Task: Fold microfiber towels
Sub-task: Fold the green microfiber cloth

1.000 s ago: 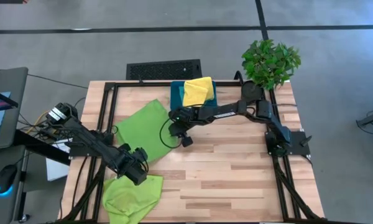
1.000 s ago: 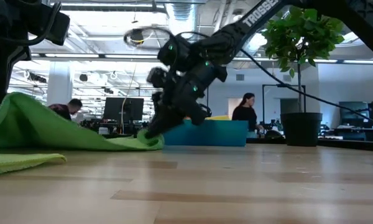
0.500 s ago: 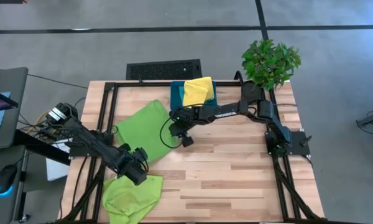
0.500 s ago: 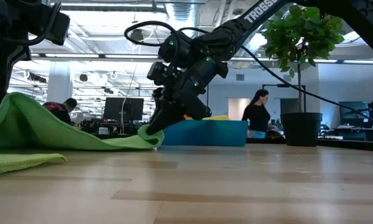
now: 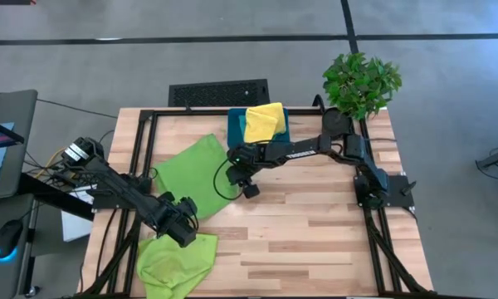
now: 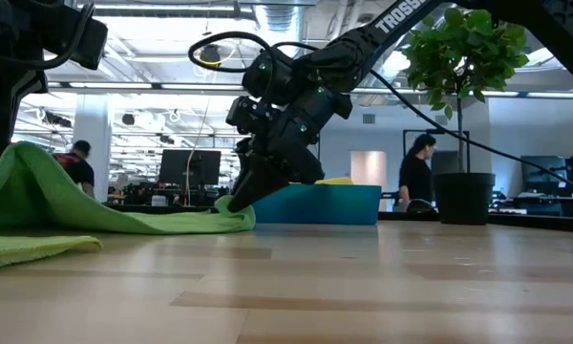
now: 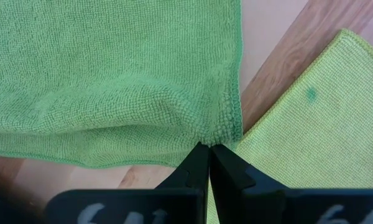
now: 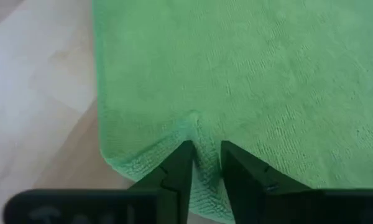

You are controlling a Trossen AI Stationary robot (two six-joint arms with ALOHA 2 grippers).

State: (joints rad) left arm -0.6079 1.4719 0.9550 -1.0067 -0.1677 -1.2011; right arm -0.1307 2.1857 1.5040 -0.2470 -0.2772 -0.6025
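A lime green towel lies spread on the table's left half. My left gripper is shut on its near corner and holds that corner up, so the cloth slopes up toward it. My right gripper slants down at the towel's right corner, which is slightly up off the table. Its fingers stand a little apart, with a puckered ridge of cloth between them. A second lime green towel lies flat at the near left. A yellow towel rests on the teal bin. My left gripper pinches the green towel's near corner between its two shut fingers, from above, pointing down. That corner is lifted clear and most of the rest of the towel lies on the table. My right gripper's fingers flank the ridge at the right corner; whether they touch it I cannot tell.
A potted plant stands at the far right corner, behind the right arm. The bin sits at the far edge near the middle. Bare wood shows across the table's middle and right. People move in the room behind.
The towel's right corner, held slightly up at my right gripper's fingertips half a second ago, is still slightly up between them. The gripper itself has stayed where it was. My left gripper and the raised near corner have kept still.
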